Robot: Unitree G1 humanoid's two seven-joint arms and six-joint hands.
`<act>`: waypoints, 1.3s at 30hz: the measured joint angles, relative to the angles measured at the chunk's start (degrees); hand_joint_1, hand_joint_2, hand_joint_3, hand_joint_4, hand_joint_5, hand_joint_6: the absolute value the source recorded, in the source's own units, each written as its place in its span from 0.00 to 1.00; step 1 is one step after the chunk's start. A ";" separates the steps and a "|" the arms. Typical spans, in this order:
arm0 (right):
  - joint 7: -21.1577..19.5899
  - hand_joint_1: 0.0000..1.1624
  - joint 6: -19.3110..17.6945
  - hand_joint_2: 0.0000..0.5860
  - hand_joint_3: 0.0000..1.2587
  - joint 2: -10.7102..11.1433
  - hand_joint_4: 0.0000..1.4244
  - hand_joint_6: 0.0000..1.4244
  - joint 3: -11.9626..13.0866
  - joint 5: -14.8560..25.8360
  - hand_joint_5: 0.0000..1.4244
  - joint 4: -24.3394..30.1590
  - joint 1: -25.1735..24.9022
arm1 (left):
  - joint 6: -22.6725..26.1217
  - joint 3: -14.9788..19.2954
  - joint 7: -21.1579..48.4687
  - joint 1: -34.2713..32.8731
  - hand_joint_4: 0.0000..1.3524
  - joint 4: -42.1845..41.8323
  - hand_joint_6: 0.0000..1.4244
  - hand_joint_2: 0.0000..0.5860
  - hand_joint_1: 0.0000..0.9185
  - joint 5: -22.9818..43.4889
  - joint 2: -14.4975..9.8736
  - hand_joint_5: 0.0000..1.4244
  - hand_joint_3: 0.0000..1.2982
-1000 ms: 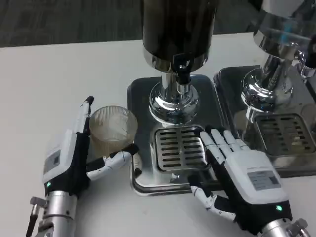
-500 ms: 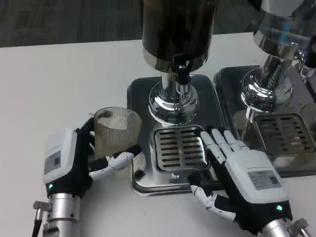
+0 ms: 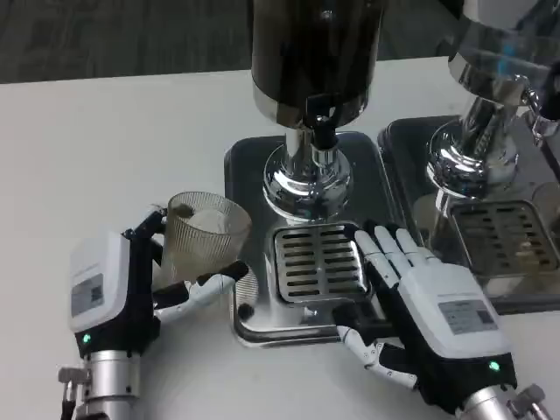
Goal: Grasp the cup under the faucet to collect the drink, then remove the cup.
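Note:
A ribbed, see-through cup [image 3: 206,234] leans to the right at the left rim of the steel drip tray [image 3: 249,166], left of the slotted grate [image 3: 318,261]. My left hand [image 3: 118,284] grips it, fingers behind its left side and thumb [image 3: 213,284] across its front. The black faucet [image 3: 321,129] hangs from the dark dispenser [image 3: 315,52], above the grate and to the cup's right. My right hand [image 3: 429,306] lies flat on the tray's right part, fingers apart beside the grate, holding nothing.
A second chrome dispenser [image 3: 490,79] with its own tray and grate [image 3: 499,232] stands at the right. White table [image 3: 105,149] stretches to the left and behind the cup.
My left hand has turned upright and carried the cup a little to the right, up to the tray's left rim. The right hand has stayed put.

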State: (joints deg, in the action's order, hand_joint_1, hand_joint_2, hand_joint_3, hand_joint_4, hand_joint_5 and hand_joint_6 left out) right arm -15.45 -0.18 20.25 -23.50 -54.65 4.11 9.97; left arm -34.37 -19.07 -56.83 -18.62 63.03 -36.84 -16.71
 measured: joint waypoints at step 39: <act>-0.24 0.26 0.86 0.75 0.04 -1.50 0.00 0.09 0.18 -0.22 0.00 0.78 1.05 | -3.60 -0.50 -2.47 -0.85 0.54 -5.39 0.81 0.02 0.71 -2.51 -0.42 0.63 0.41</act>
State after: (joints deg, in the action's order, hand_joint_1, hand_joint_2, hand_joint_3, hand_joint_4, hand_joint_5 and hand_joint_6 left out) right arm -15.69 0.68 18.75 -23.32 -54.87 4.89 11.02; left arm -37.97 -19.57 -59.30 -19.48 57.64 -39.35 -17.13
